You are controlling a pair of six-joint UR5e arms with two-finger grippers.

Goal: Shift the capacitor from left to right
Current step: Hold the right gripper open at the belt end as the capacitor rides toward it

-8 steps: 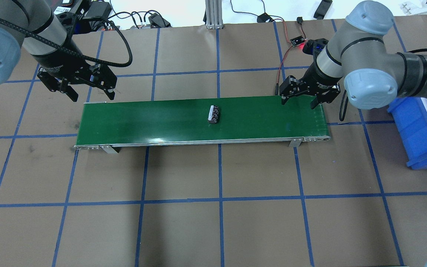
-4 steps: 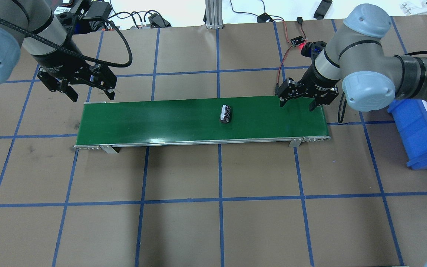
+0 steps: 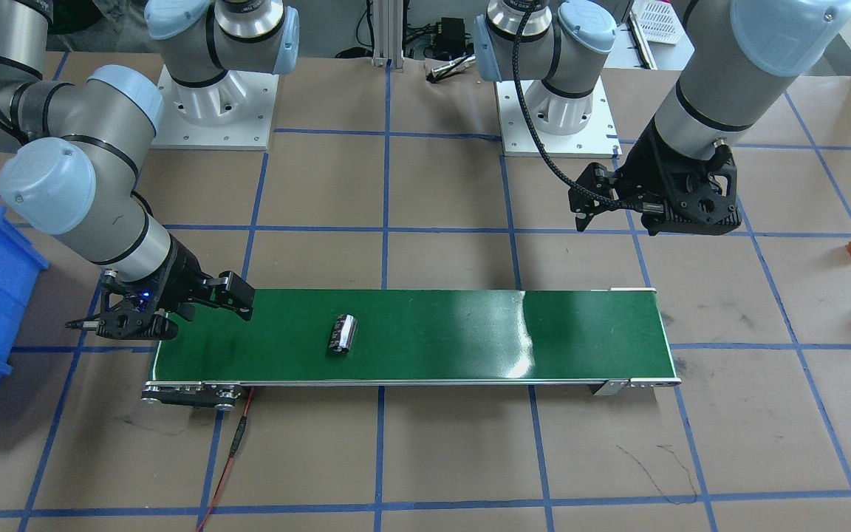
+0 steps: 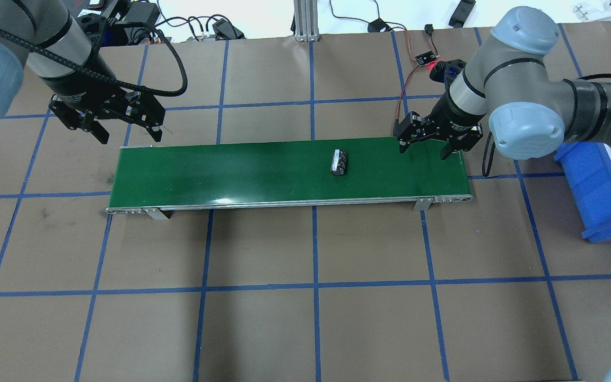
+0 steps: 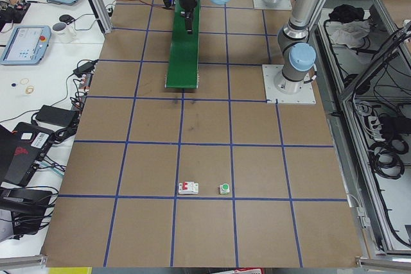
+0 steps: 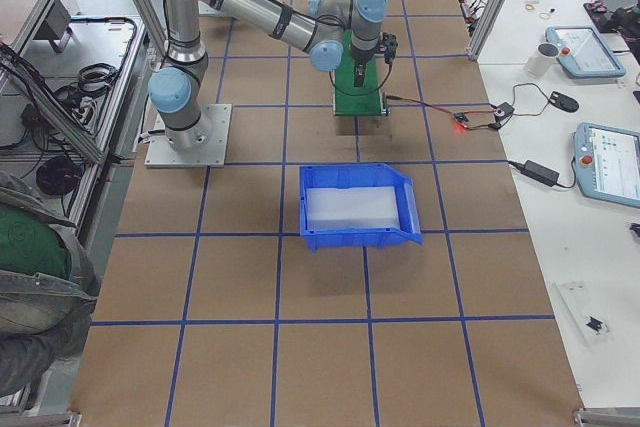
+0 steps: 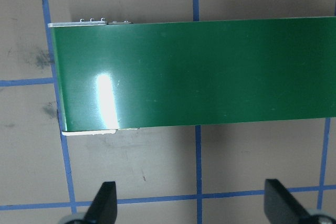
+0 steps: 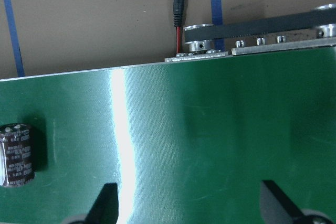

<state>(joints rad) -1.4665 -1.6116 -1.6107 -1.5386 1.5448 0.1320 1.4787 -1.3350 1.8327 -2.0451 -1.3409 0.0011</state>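
Capacitor, the stubby black cylinder with pale print and a silvery end [image 4: 339,162], is lying on its side on the long green conveyor belt [image 4: 220,172], past the middle toward my right gripper [image 4: 424,150]. That gripper is hovering over the belt's right end, fingers spread wide with nothing between them. My left gripper [image 4: 129,137] is hanging just off the belt's left end, fingers likewise apart and empty. I'm reading this as the right-side pickup step: next I'm expecting to straddle the cylinder and close across its sleeve.
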